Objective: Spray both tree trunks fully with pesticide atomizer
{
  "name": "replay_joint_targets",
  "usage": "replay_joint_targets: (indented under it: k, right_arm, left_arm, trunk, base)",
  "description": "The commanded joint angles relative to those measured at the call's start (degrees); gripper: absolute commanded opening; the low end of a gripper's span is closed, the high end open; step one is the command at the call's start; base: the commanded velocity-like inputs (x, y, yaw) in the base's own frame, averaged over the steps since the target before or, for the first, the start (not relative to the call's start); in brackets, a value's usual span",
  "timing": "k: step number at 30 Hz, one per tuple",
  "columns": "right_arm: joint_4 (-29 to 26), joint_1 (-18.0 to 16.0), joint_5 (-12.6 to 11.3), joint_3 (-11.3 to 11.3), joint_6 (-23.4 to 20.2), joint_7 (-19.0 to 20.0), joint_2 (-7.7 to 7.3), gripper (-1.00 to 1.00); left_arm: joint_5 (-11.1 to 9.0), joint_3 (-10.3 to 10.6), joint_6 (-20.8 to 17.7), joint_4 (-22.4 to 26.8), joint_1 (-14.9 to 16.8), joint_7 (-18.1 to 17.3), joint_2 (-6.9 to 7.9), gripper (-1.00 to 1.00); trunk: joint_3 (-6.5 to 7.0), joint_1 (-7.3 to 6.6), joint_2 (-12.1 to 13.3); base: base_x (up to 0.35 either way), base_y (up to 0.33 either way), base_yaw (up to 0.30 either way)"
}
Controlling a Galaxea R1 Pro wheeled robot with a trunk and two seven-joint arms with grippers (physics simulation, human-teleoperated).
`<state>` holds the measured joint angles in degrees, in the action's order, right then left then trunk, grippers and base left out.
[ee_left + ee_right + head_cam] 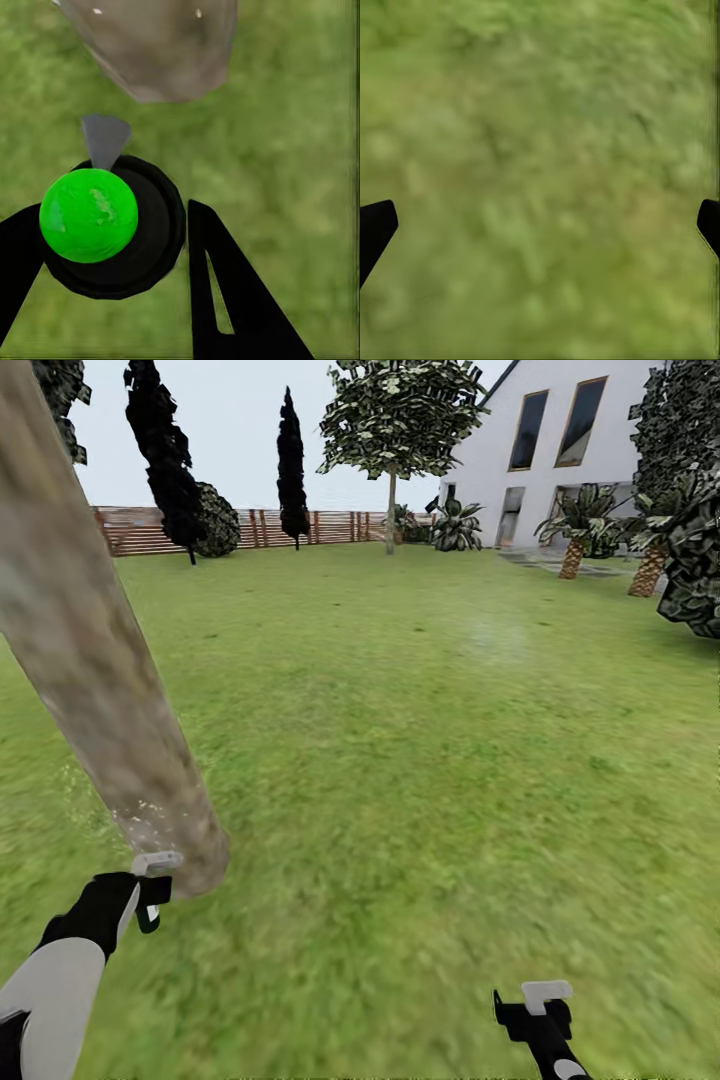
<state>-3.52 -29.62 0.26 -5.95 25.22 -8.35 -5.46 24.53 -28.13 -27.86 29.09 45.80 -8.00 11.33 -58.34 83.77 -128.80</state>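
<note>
A thick, mottled grey-brown tree trunk (pixel 95 660) leans across the left of the head view and meets the grass floor (pixel 420 780) near my left hand. Tiny white pesticide specks (pixel 140 815) dot its lowest part. My left gripper (pixel 150 900) is shut on the pesticide atomizer (pixel 112 229), a black round body with a bright green ball on top. Its grey nozzle (pixel 103 139) points at the trunk base (pixel 161 52), close but apart. My right gripper (pixel 535 1010) hangs open over bare grass, low on the right. The second thick-trunked tree is out of view.
Open lawn stretches ahead to a brown slat fence (pixel 250 528). Slim dark trees (pixel 165 460) and a leafy thin-stemmed tree (pixel 395 420) stand at the back. A white house (pixel 560 450) and short palms (pixel 575 525) are at the far right.
</note>
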Motion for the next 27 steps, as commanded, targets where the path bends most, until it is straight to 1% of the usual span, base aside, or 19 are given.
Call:
replay_joint_targets:
  k: [1,3,6,8,11,13,16,27]
  right_arm:
    - [0.0,0.0,0.0,0.02,0.0,0.0,0.0,1.0]
    - [0.0,0.0,-0.06,0.06,0.0,0.0,0.01,1.0]
    - [0.0,0.0,-0.07,0.06,0.0,0.0,0.01,1.0]
    - [0.0,0.0,-0.06,0.04,0.0,0.0,0.01,1.0]
    - [0.0,0.0,-0.05,0.0,0.0,0.0,0.01,1.0]
    - [0.0,0.0,-0.04,0.04,0.0,0.0,0.01,1.0]
    - [0.0,0.0,-0.07,0.06,0.0,0.0,0.01,1.0]
    - [0.0,0.0,0.0,0.02,0.0,0.09,0.01,1.0]
  left_arm:
    - [0.06,0.02,0.0,-0.06,0.01,0.01,0.01,-1.0]
    - [0.23,0.08,0.0,-0.16,-0.01,0.53,0.08,-1.0]
    - [0.04,0.17,0.0,-0.47,-0.01,4.2,0.03,-1.0]
    - [-0.07,0.22,-0.06,-0.75,-0.01,5.26,-0.04,-1.0]
    - [-0.09,0.29,-0.14,-0.86,-0.01,5.5,-0.27,-1.0]
    - [-0.09,0.35,-0.13,-0.86,-0.01,5.54,-1.01,-1.0]
    - [-0.09,0.35,-0.16,-0.75,0.01,5.56,-1.48,-1.0]
    - [-0.09,0.19,-0.18,-0.5,-0.01,5.56,-1.48,-1.0]
  trunk:
    - [0.0,0.0,0.0]
    - [0.0,0.0,0.0]
    - [0.0,0.0,0.0]
    - [0.0,0.0,0.0]
    - [0.0,0.0,0.0]
    - [0.0,0.0,0.0]
    - [0.0,0.0,0.0]
    - [0.0,0.0,0.0]
  base:
    - [-0.088,-0.272,0.101]
    - [-0.097,-0.272,0.233]
    - [-0.1,-0.272,0.27]
    - [-0.1,-0.272,0.277]
    - [-0.064,-0.272,0.276]
    - [0.099,-0.265,0.082]
    - [0.17,-0.243,0.014]
    - [0.235,-0.198,0.0]
